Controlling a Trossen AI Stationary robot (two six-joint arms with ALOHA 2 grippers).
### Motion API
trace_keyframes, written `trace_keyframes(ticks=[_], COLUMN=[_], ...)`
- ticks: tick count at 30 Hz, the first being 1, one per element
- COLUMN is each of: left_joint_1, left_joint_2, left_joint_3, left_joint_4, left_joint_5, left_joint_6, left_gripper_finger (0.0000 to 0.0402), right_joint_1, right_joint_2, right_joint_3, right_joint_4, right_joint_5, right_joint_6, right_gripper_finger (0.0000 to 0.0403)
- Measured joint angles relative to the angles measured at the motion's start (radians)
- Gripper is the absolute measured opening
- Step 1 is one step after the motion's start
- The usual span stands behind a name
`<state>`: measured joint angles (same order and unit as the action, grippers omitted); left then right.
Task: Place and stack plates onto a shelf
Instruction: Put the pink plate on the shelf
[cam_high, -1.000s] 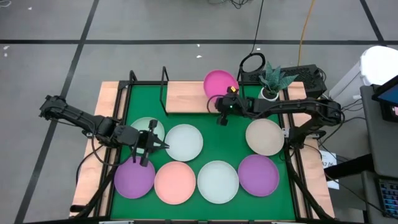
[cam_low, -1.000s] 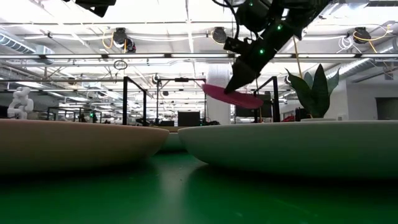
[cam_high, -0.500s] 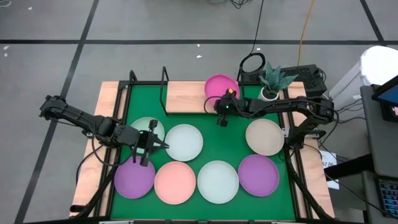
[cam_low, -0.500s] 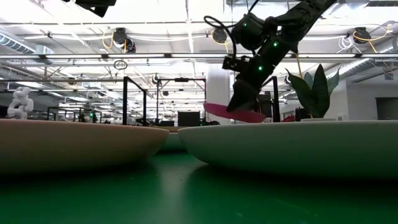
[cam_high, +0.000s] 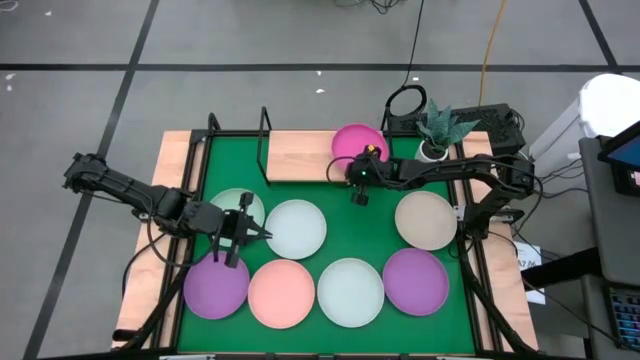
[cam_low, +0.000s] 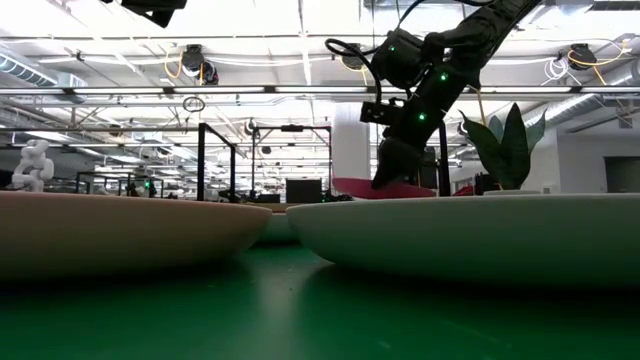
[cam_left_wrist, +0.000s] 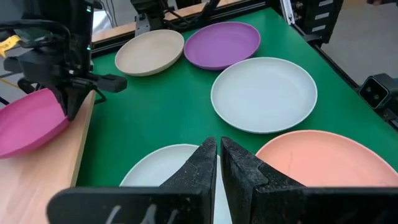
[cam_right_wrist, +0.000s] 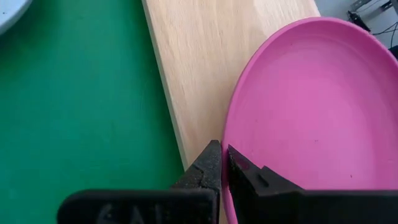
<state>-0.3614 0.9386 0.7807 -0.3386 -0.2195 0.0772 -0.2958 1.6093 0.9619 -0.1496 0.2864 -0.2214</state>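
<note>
- A magenta plate (cam_high: 358, 140) sits at the upper centre of the high view, over the right end of the light wooden shelf (cam_high: 296, 155) that runs along the far edge of the green mat (cam_high: 368, 222).
- The right gripper (cam_high: 358, 183) pinches the near rim of that plate; in the right wrist view its two dark fingers are clamped together on the magenta edge (cam_right_wrist: 249, 168), with the shelf board beside it.
- In the low view the plate shows as a thin, nearly level magenta sliver (cam_low: 365, 187) under the gripper; whether it fully rests on the board is hard to tell from that angle.
- The right arm reaches in from the right of the high view, stretched almost horizontally across the frame, wrist angled down toward the plate rim.
- Seven more plates lie on the mat: a beige plate (cam_high: 425, 220) at right of centre, a purple plate (cam_high: 415, 281) at lower right, a pale mint plate (cam_high: 350, 291) at lower centre, a salmon plate (cam_high: 281, 293) to its left, a second purple plate (cam_high: 215, 287) at lower left, a white plate (cam_high: 296, 228) at centre, and another pale plate (cam_high: 240, 205) partly under the left gripper.
- The left gripper (cam_high: 237, 243) hovers at the left of centre, fingers closed and holding nothing, between the pale plate and the lower-left purple one; its arm extends in from the left edge, elbow bent.
- A small potted plant (cam_high: 437, 130) stands at the upper right, just beyond the shelf.
</note>
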Motion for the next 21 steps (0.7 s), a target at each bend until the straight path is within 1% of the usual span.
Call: trace_keyframes(ticks=[21], left_joint_1=[0.000], left_joint_2=[0.000], left_joint_3=[0.000], left_joint_4=[0.000], left_joint_5=[0.000], left_joint_6=[-0.004], left_gripper_finger=[0.0029], right_joint_1=[0.000], right_joint_2=[0.000], right_joint_3=[0.000], right_joint_4=[-0.052], right_joint_5=[0.002], right_joint_6=[-0.001], right_gripper_finger=[0.0004])
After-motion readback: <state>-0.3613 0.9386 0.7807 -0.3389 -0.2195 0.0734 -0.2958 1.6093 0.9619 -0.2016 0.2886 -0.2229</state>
